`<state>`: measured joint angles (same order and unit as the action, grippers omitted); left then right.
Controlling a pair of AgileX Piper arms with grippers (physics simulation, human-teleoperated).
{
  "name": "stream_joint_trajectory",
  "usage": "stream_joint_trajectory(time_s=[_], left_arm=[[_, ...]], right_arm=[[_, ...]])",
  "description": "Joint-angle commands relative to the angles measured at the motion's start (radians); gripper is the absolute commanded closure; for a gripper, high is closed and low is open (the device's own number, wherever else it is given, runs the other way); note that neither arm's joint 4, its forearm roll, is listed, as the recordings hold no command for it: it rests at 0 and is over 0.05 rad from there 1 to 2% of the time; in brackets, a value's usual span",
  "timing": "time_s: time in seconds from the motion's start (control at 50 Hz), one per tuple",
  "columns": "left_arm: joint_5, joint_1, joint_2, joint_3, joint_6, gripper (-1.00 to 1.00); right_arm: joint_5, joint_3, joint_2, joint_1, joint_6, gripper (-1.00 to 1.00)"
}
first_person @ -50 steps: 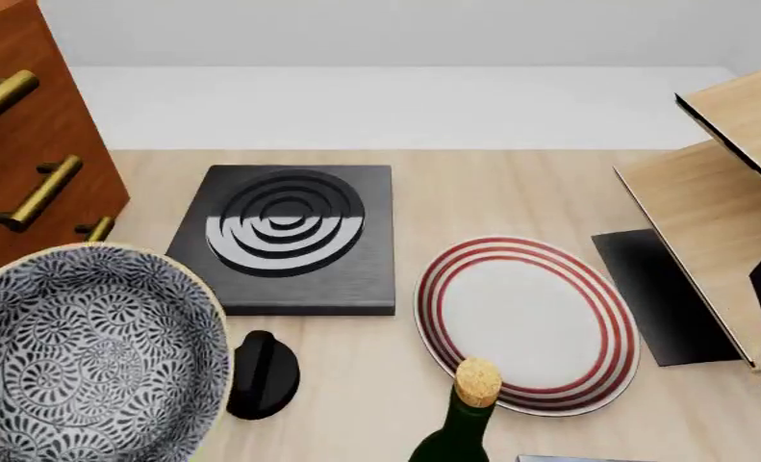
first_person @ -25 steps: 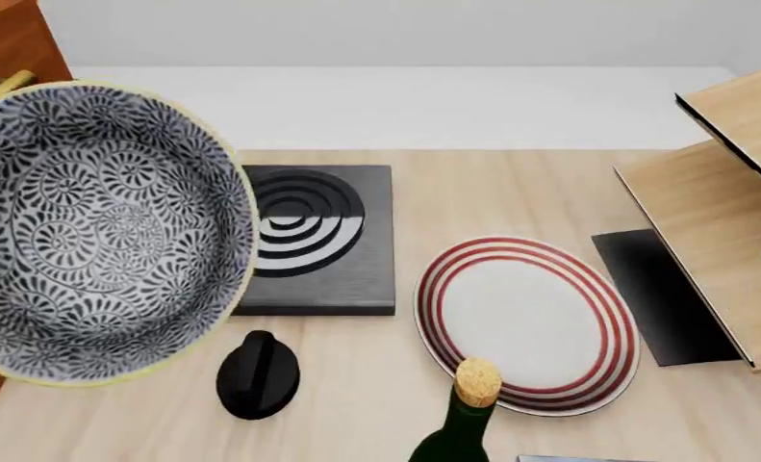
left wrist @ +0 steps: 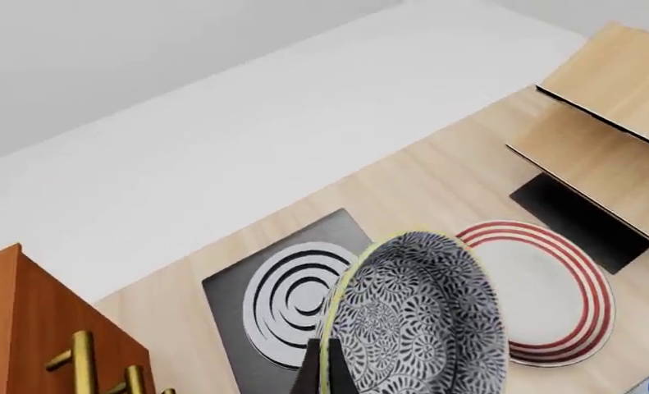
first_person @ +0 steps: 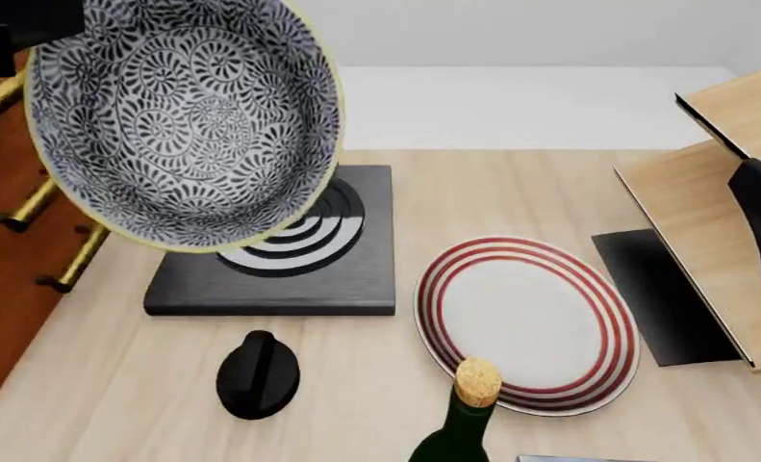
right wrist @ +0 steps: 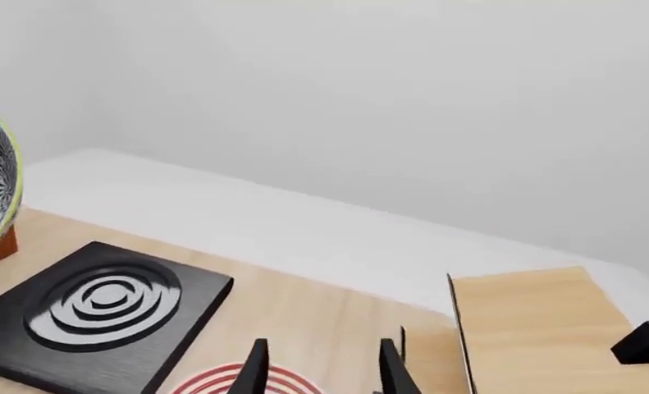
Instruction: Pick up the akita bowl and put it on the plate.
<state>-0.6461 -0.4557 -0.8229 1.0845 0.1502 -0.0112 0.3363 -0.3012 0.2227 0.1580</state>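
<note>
1. Black-and-white akita bowl (first_person: 185, 120) is airborne, tilted, over the black ringed slab (first_person: 277, 245), left of the plate (first_person: 526, 322).
2. Left end effector (left wrist: 322, 379) pinches its rim; rigid, slick, breakable.
3. Right end effector (right wrist: 322, 361) spread, idle.

- The table (first_person: 509, 188) has a light wooden top.
- A black square slab (first_person: 277, 265) with concentric rings lies on it, at the left.
- The plate (first_person: 528, 322), white with red rings, lies to the right of the slab.
- A black knob (first_person: 258, 375) rests near the front, beside a corked green bottle (first_person: 464, 423).
</note>
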Motion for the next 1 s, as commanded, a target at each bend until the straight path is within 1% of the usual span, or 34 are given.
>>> stream_joint_trajectory(time_s=[0.02, 0.4, 0.44, 0.62, 0.68, 0.76, 0.84, 0.86, 0.92, 0.96, 1.0], left_arm=[[-0.002, 0.003, 0.011, 0.0, 0.003, 1.0], [-0.002, 0.003, 0.011, 0.0, 0.003, 1.0], [0.005, 0.001, -0.001, 0.002, 0.004, 1.0], [0.01, -0.018, -0.097, 0.067, 0.008, 1.0], [0.009, -0.04, -0.133, 0.093, -0.006, 1.0], [0.019, -0.049, -0.181, 0.12, -0.006, 1.0], [0.024, -0.066, -0.232, 0.145, -0.007, 1.0], [0.026, -0.069, -0.243, 0.15, -0.006, 1.0], [0.03, -0.086, -0.286, 0.168, -0.011, 1.0], [0.027, -0.117, -0.325, 0.188, -0.036, 1.0], [0.037, -0.107, -0.346, 0.196, -0.026, 1.0]], right_arm=[[0.004, -0.004, 0.009, -0.005, 0.0, -1.0], [0.004, -0.004, 0.009, -0.005, 0.0, -1.0], [0.009, 0.009, 0.007, -0.008, -0.007, -1.0], [0.067, 0.111, -0.014, -0.06, -0.016, -1.0], [0.086, 0.135, -0.007, -0.079, -0.021, -1.0], [0.102, 0.152, 0.007, -0.093, -0.016, -1.0], [0.107, 0.16, 0.019, -0.094, -0.023, -1.0], [0.103, 0.158, 0.018, -0.1, -0.016, -1.0], [0.101, 0.158, 0.022, -0.1, -0.026, -1.0], [0.095, 0.153, 0.022, -0.103, -0.027, -1.0], [0.093, 0.149, 0.026, -0.1, -0.034, -1.0]])
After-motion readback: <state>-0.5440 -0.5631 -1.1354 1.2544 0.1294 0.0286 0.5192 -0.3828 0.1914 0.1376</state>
